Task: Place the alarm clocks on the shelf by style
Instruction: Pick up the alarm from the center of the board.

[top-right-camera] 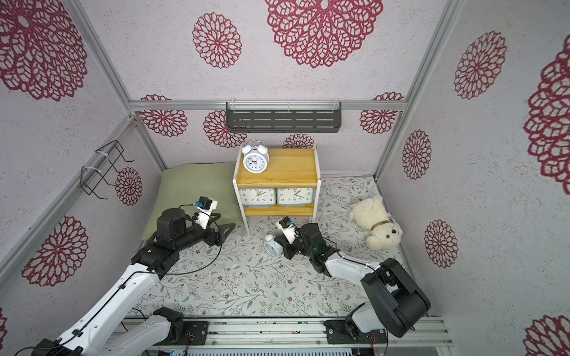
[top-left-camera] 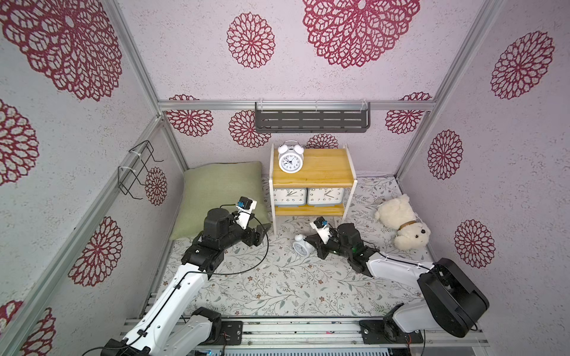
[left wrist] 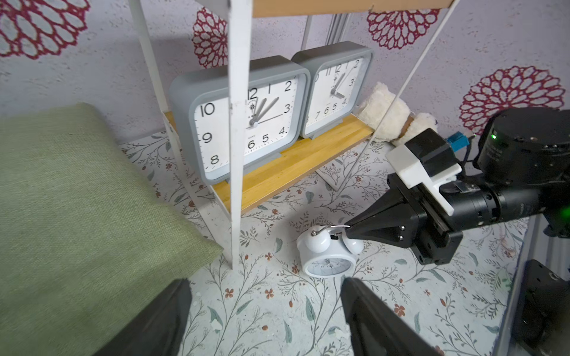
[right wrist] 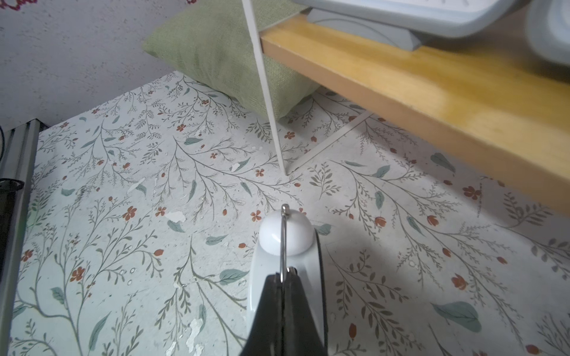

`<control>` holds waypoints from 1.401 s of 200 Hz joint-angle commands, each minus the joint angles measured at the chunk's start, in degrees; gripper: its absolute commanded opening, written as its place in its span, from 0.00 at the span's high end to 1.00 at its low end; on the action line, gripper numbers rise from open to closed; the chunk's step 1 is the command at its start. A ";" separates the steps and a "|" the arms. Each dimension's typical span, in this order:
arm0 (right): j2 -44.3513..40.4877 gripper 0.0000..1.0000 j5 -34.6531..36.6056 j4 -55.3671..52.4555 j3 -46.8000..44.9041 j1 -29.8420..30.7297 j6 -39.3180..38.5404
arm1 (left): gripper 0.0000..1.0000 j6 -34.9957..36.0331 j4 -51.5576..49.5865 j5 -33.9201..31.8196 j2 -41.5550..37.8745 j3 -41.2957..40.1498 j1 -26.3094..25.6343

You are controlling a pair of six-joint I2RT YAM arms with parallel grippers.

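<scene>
Beside the green pillow [top-left-camera: 222, 188], the left end effector [left wrist: 265, 282] hovers empty, jaws spread wide. On the shelf [top-left-camera: 327, 168], one twin-bell clock [top-left-camera: 290, 160] stands at the top board's left end; two rectangular grey clocks [top-left-camera: 290, 197] sit side by side below. Nearer, in front of it, the other twin-bell clock [left wrist: 328, 259] lies on the floral bench [top-left-camera: 277, 286], its wire handle pinched by the closed right end effector [right wrist: 283, 277].

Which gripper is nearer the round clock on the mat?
Right. The right gripper is shut on the handle of the round clock; the left gripper is open, apart from it, beside the pillow.
</scene>
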 commanded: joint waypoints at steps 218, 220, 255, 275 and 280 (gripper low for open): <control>-21.60 1.00 -16.75 -12.79 3.24 0.31 -2.81 | 0.57 37.13 -26.33 17.73 28.39 26.21 -16.89; -21.63 1.00 -16.75 -12.76 3.24 0.31 -2.77 | 0.58 37.16 -26.35 17.77 28.49 26.29 -16.89; -21.46 1.00 -17.02 -12.55 3.24 0.31 -2.68 | 0.59 37.55 -26.89 18.30 29.73 27.01 -17.68; -21.26 1.00 -17.10 -12.29 3.16 0.31 -2.72 | 0.60 37.81 -27.06 18.95 30.34 27.37 -18.21; -21.21 1.00 -17.02 -12.36 3.26 0.31 -2.71 | 0.60 37.81 -26.99 19.04 30.48 27.44 -18.38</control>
